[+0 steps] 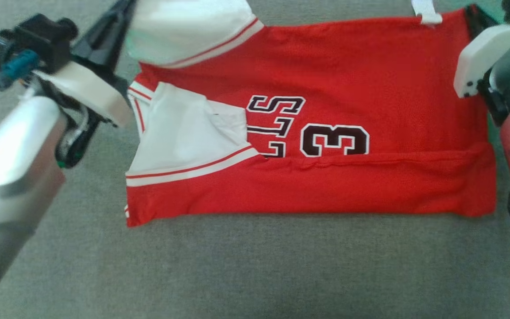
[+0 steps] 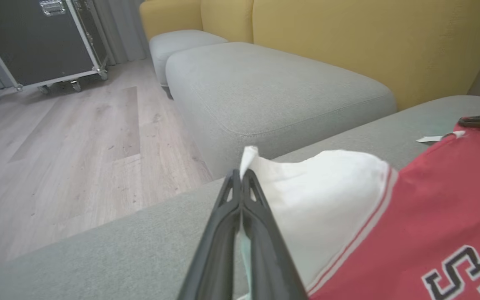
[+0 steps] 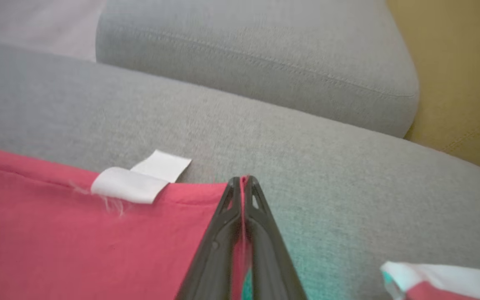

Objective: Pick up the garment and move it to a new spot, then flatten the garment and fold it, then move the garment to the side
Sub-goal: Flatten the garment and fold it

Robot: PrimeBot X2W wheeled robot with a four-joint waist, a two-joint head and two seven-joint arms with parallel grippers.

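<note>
A red garment, a jersey with white sleeve panels and a black "3", lies folded lengthwise on the grey cushion. My left gripper is at its far left corner, shut on the white sleeve fabric; in the left wrist view the fingertips pinch the cloth's edge, which is lifted off the cushion. At the far right corner my right gripper is shut on the red hem, with red cloth showing between the closed fingertips. A white tag sticks out of that hem.
A second grey cushion lies beyond the one I work on, with a yellow backrest behind it. Wood floor and a black wheeled case lie off the cushion's left edge.
</note>
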